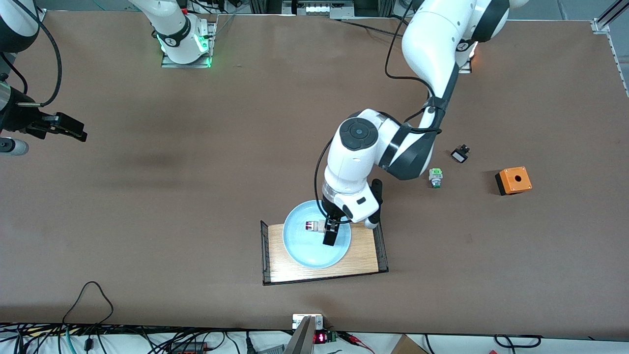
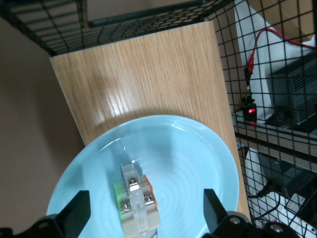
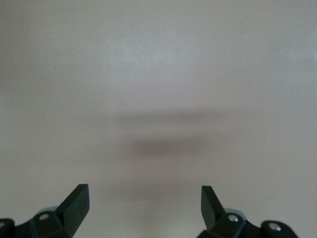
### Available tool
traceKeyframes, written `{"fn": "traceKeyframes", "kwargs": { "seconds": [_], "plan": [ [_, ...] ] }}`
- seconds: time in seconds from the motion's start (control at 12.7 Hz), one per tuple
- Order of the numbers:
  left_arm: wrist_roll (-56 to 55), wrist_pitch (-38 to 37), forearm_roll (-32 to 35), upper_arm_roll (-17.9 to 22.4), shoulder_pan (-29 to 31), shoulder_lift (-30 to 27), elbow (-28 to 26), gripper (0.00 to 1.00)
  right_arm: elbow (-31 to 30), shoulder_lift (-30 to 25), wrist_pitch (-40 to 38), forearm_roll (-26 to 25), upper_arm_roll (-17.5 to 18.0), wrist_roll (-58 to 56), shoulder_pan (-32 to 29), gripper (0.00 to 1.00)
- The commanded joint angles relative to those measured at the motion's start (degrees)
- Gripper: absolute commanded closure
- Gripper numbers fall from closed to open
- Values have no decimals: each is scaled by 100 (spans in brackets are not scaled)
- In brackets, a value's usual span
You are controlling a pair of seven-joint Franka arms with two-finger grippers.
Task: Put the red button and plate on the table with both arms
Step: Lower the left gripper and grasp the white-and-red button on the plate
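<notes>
The desk (image 1: 196,196) is a matt brown sheet, smooth and dull. The tray (image 2: 143,74) is pale wood with visible grain and a light sheen, ended in black wire mesh. The plate (image 2: 198,158) looks glazed, glossy light blue. The button (image 2: 136,198) has a pale plastic body with bright metal screws. The fingers (image 3: 77,203) are matt black plastic.

Even bright overhead light, soft blurred shadows on the table (image 1: 196,196), sheen on the plate (image 2: 188,148), right wrist view hazy
</notes>
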Motion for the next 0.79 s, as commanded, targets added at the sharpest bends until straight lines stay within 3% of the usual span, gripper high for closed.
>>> {"fn": "traceKeyframes", "kwargs": {
  "seconds": [0.0, 0.16, 0.39, 0.55, 0.71],
  "plan": [
    [-150, 141, 17, 207, -118, 191, 262, 0, 76, 2, -90, -16, -12, -86, 11, 0],
    [-150, 141, 17, 320, -214, 253, 271, 13, 85, 2, -90, -16, -12, -86, 11, 0],
    [-150, 141, 26, 374, -276, 244, 236, 68, 85, 10, -90, -16, -12, -77, 11, 0],
    [-141, 124, 44, 383, -276, 235, 227, 88, 76, 10, -90, -16, -12, -68, 28, 0],
    [-124, 36, 44, 383, -259, 157, 219, 98, 76, 10, -90, -16, -12, -68, 28, 0]
  ]
}}
